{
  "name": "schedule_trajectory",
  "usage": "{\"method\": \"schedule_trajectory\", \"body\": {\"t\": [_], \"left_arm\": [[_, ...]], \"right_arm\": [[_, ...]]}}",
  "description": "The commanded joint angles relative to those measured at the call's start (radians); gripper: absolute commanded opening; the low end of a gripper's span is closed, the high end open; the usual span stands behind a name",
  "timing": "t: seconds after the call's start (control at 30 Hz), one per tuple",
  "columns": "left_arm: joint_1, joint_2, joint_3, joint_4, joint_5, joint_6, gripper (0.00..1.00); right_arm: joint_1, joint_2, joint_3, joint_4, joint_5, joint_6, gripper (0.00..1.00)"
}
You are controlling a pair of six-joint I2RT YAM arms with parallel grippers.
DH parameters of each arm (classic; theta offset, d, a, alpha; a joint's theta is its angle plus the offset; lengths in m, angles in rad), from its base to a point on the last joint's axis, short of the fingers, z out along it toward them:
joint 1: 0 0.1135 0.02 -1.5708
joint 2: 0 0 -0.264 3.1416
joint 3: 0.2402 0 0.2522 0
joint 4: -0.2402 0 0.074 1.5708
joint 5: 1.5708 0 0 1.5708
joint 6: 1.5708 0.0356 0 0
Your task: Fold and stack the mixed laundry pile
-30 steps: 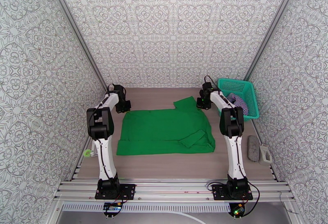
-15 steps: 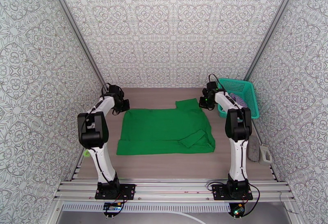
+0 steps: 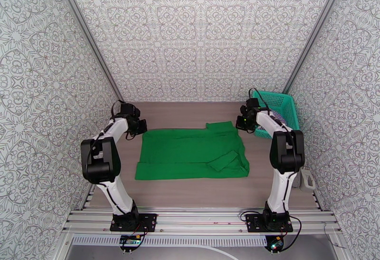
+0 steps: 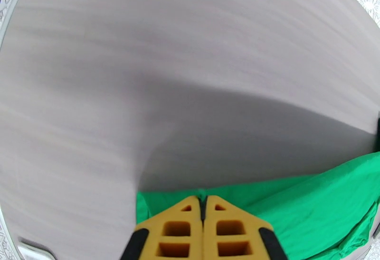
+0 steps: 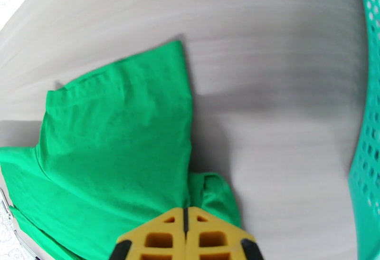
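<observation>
One green T-shirt (image 3: 190, 154) lies lengthwise left-to-right, sleeve end toward the right.

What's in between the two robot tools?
The green T-shirt lies between the left tool and the right tool, spread across the table. The top external view shows it.

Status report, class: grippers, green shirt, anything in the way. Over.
Left gripper, right gripper: shut on far edge of plain bright green cloth T-shirt. Rest lies flat. Teal plastic mesh basket right, not obstructing.
</observation>
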Motion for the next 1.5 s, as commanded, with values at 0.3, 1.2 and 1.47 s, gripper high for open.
{"method": "schedule_trajectory", "body": {"t": [0.3,1.2,1.47], "left_arm": [[0.039,-0.21,-0.258,0.045,-0.015,-0.014,0.0],[-0.141,-0.231,-0.253,0.072,-0.113,-0.183,0.45],[-0.218,-0.124,-0.262,0.144,-0.057,-0.222,0.43]], "right_arm": [[-0.014,-0.242,-0.337,0.12,-0.024,0.063,0.0],[0.347,-0.095,-0.023,-0.073,0.397,0.179,0.52],[0.447,0.219,0.318,-0.187,0.4,0.235,0.52]]}}
